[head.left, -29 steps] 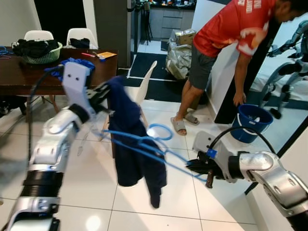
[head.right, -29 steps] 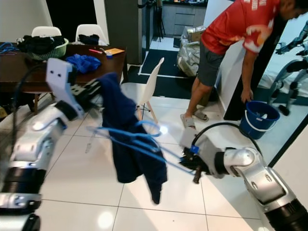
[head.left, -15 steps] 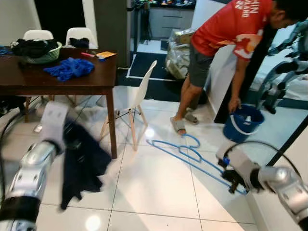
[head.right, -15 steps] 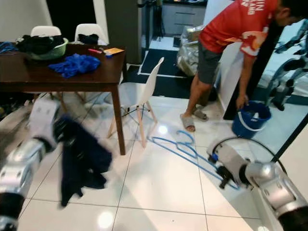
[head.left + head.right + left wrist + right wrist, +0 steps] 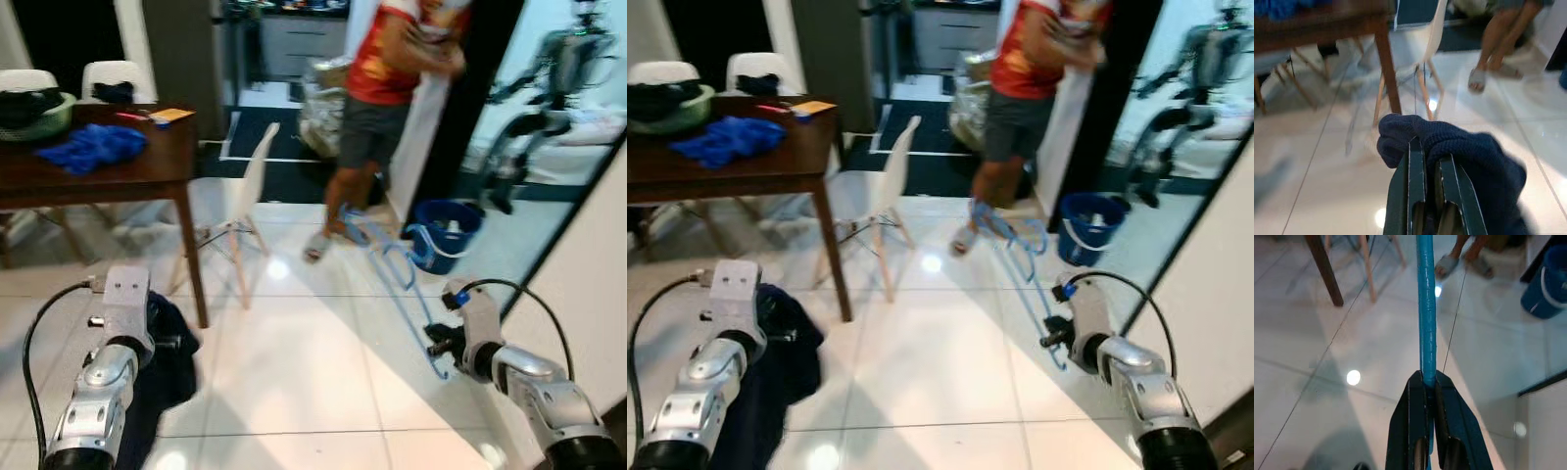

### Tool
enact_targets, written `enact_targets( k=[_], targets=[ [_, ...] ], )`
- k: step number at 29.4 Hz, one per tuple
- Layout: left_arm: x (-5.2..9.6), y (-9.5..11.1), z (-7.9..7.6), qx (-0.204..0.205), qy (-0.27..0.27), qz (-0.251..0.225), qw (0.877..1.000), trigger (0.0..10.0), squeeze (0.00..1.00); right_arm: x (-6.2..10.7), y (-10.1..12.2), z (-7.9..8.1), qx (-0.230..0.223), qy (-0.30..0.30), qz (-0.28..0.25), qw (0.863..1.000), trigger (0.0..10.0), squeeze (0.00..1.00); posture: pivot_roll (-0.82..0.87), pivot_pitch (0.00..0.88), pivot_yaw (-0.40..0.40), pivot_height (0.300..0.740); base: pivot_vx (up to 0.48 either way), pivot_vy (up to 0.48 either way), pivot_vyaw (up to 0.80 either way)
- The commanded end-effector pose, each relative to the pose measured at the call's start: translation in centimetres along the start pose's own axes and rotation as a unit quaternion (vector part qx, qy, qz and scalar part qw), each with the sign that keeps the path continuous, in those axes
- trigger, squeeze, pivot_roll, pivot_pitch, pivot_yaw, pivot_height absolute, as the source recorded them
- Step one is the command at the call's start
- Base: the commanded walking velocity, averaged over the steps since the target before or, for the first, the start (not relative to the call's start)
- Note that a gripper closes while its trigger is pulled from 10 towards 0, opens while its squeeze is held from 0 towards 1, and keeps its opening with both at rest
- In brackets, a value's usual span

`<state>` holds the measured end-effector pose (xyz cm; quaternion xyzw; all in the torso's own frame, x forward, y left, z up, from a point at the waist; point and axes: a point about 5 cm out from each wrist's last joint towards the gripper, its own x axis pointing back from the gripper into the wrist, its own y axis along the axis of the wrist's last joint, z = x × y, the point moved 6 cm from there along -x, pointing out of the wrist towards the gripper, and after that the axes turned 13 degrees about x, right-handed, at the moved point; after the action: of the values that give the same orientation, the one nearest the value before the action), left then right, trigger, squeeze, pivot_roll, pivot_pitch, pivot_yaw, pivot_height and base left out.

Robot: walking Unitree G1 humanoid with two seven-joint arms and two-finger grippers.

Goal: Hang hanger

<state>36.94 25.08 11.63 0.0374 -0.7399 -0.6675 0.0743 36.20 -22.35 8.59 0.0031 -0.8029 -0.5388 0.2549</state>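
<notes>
A blue plastic hanger [image 5: 394, 266] slants from the floor tiles up toward the person's feet. My right gripper [image 5: 437, 344] is shut on its lower end, and the right wrist view has the blue bar [image 5: 1426, 308] running straight out from the closed fingertips [image 5: 1416, 382]. Low on the left, my left gripper [image 5: 1430, 152] is shut on a dark navy knitted garment [image 5: 1459, 147]. That garment [image 5: 165, 364] hangs in a bunch beside the left forearm, near the floor.
A person in a red shirt [image 5: 397, 59] stands ahead beside a blue bucket [image 5: 443, 223]. A dark wooden table [image 5: 118, 176] with blue cloth [image 5: 90, 147] and a green basket [image 5: 34, 116] is at left, with a white chair [image 5: 250, 191] next to it. A white wall [image 5: 578, 284] closes the right.
The view has swung to the right. My left arm has dropped lower with the garment. The hanger now points toward the person, who has straightened up from the bucket.
</notes>
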Motion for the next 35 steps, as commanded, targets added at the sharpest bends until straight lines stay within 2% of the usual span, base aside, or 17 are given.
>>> enact_targets(
  k=[1, 3, 6, 10, 12, 16, 18, 20, 30, 35],
  targets=[
    [-0.1, 1.8, -0.7, 0.004, -0.007, -0.036, 0.999, 10.0, 0.0, -0.5, 2.4, 1.0, 0.001, 0.016, -0.048, 0.999, 10.0, 0.0, 0.05, 0.0, -0.053, 0.74, 0.266, 0.0, 0.0],
    [-0.1, 2.5, -1.9, -0.004, -0.019, -0.049, 0.999, 10.0, 0.0, -0.6, 4.4, 1.8, 0.0, 0.032, -0.091, 0.995, 10.0, 0.0, 0.06, 0.0, -0.053, 0.74, 0.3, 0.0, 0.0],
    [0.0, 2.6, -2.2, -0.005, -0.022, -0.051, 0.998, 10.0, 0.0, -0.6, 5.0, 2.0, -0.004, 0.034, -0.103, 0.994, 10.0, 0.0, 0.06, 0.0, -0.053, 0.74, 0.312, 0.0, 0.0],
    [0.1, 2.7, -2.6, -0.003, -0.025, -0.055, 0.998, 10.0, 0.0, -0.8, 6.0, 2.4, -0.009, 0.033, -0.123, 0.992, 10.0, 0.0, 0.07, 0.0, -0.054, 0.74, 0.347, 0.0, 0.73],
    [0.1, 3.6, -2.9, -0.002, -0.025, -0.07, 0.997, 10.0, 0.0, -0.9, 6.8, 2.6, -0.012, 0.033, -0.135, 0.99, 10.0, 0.0, 0.07, 0.0, -0.054, 0.74, 0.354, 0.0, 0.73],
    [0.0, 4.4, -3.0, -0.003, -0.025, -0.08, 0.996, 10.0, 0.0, -1.0, 7.1, 2.7, -0.012, 0.033, -0.14, 0.99, 10.0, 0.0, 0.07, 0.0, -0.054, 0.74, 0.36, 0.0, 0.73],
    [0.0, 6.0, -3.0, -0.007, -0.027, -0.101, 0.994, 10.0, 0.0, -1.0, 7.7, 2.5, -0.014, 0.027, -0.152, 0.988, 10.0, 0.0, 0.07, 0.0, -0.053, 0.74, 0.368, 0.0, 0.71],
    [-0.1, 6.7, -3.0, -0.007, -0.027, -0.109, 0.994, 10.0, 0.0, -1.0, 8.0, 2.4, -0.017, 0.025, -0.158, 0.987, 10.0, 0.0, 0.07, 0.0, -0.051, 0.74, 0.371, 0.0, 0.6],
    [0.0, 8.1, -3.2, -0.001, -0.029, -0.124, 0.992, 10.0, 0.0, -1.0, 8.9, 1.9, -0.029, 0.004, -0.174, 0.984, 10.0, 0.0, 0.07, 0.0, -0.051, 0.74, 0.417, 0.0, 0.0],
    [-0.1, 9.4, -3.9, 0.01, -0.035, -0.14, 0.989, 10.0, 0.0, -0.9, 9.9, 1.5, -0.047, -0.001, -0.193, 0.98, 10.0, 0.0, 0.08, 0.0, -0.057, 0.74, 0.48, 0.0, 0.0]
  ],
)
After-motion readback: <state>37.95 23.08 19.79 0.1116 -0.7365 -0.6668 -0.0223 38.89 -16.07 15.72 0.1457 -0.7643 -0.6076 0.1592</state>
